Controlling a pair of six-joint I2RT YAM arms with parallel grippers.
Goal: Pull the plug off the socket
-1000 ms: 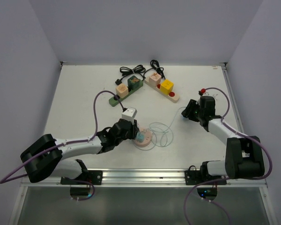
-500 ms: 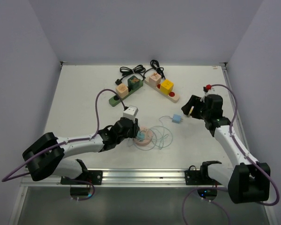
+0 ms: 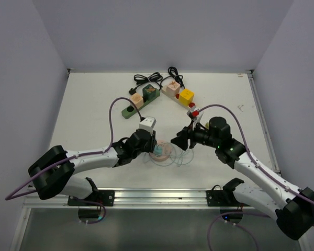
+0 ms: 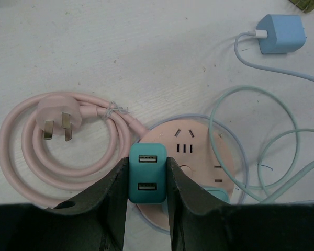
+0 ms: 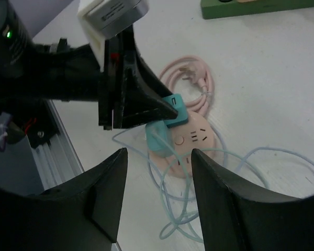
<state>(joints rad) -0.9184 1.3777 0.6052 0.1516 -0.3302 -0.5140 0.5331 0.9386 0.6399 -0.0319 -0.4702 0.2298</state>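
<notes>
Left wrist view: left gripper (image 4: pixel 147 167) jaws clenched on teal USB plug (image 4: pixel 147 175) at rim of pink round socket (image 4: pixel 199 151); plug long axis runs w/ jaws. Right gripper (image 5: pixel 158 151) jaws spread, hovering above socket.

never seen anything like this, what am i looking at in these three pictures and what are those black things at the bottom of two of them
These are two robot arms bolted to a table. The wide picture comes from a fixed camera above and behind them. The other two come from a camera on each wrist, so the black shapes are each arm's own two-finger tool. The left tool is shut on a teal USB plug at a round pink socket; I cannot tell whether it is out yet. The right tool is open and holds nothing. Also lying there: a coiled pink cord, a blue charger, and farther back a green power strip and a beige power strip.
</notes>
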